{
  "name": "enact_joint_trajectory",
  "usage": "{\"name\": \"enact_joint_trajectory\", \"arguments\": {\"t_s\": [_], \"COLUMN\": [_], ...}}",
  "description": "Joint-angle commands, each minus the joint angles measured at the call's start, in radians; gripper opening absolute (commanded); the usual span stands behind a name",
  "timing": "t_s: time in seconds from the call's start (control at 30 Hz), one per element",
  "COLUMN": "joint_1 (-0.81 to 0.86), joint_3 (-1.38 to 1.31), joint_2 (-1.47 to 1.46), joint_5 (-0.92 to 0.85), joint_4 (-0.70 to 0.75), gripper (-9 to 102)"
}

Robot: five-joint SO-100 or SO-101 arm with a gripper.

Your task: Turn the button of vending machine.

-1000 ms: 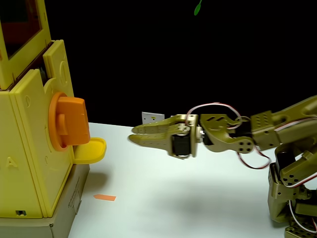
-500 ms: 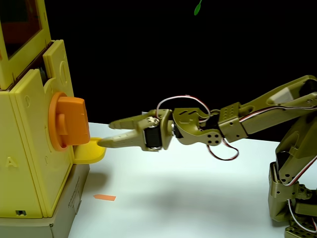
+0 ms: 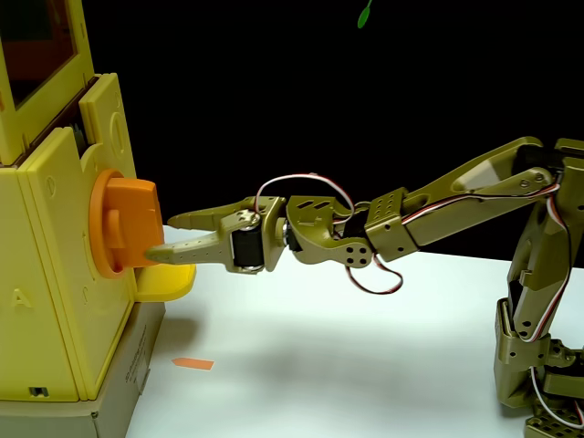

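Progress: approach stage, by judgement; the button [image 3: 128,228] shows no sign of having been turned, its thick bar standing upright on the round disc base, and neither the grasp nor the turn is yet made.

Gripper [image 3: 162,237]: olive-green, two-fingered, reaching level toward the left of the fixed view. State: parted, a moderate gap between the upper and lower finger, clasping nothing. The lower fingertip lies at the bottom right corner of the button's bar, touching it or just short of it; which, the view does not settle. The upper fingertip sits just beside the bar's right face, apart from it.

Button: orange, directly ahead of the gripper's tips, mounted on the side of the vending machine [image 3: 55,274].

Vending machine: pale yellow, tall, beyond the button, with a dark window panel at its top.

Tray [image 3: 169,278]: pale yellow, rounded, just beneath the lower finger, jutting from the machine below the button.

Table [image 3: 365,365]: white, below the gripper; a small orange scrap [image 3: 192,363] lies on it, below and well apart from the tips.

Remaining, as judged: advance so both fingers straddle the bar, close, then rotate the wrist.
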Motion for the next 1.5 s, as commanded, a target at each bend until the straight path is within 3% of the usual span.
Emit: {"name": "enact_joint_trajectory", "arguments": {"t_s": [0.0, 1.03, 1.47], "joint_1": [0.011, 0.023, 0.003], "joint_3": [-0.067, -0.239, -0.227], "joint_2": [-0.018, -0.164, -0.163], "joint_5": [-0.005, -0.026, -0.029], "joint_4": [-0.015, -0.040, -0.040], "gripper": [33, 19, 0]}}
